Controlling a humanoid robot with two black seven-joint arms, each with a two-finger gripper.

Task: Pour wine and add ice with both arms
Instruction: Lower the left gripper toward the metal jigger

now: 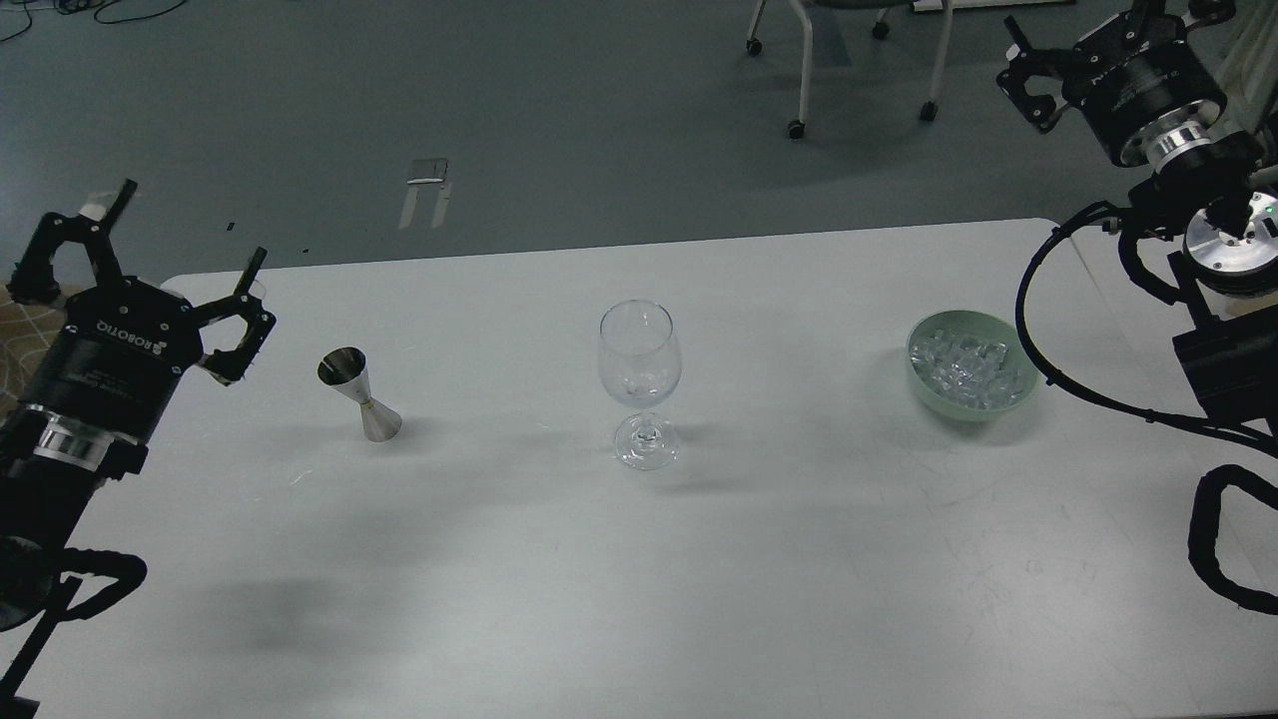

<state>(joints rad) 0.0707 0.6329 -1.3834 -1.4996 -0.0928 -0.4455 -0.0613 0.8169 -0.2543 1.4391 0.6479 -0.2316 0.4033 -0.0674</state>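
Centrally on the white surface (519, 559) stands an upright wine glass (640, 395), its bowl clear and its foot resting flat. No wine sits in the glass. To its left, well apart, a small steel jigger (359, 393) stands on its narrow-waisted body, leaning its open mouth toward the far left; whether it holds liquid cannot be made out. To the right of the glass, also well apart, a pale green bowl (924, 377) holds the ice (966, 365), a heap of clear cubes filling most of it.

At the left edge the left arm (60, 439) reaches in, and the left tool (182, 252) is spread wide, its two fingers (250, 275) splayed apart with nothing between them. It hovers over the far left corner of the surface, near the jigger but not touching it.

At the far right the right arm (1213, 290) rises with looped black cable (1038, 340) draping just beside the bowl. The right tool (1033, 85) sits high, beyond the far edge of the surface, above the floor (499, 120); its fingers look parted and empty. A chair's wheeled legs (799, 100) stand on the floor further back.
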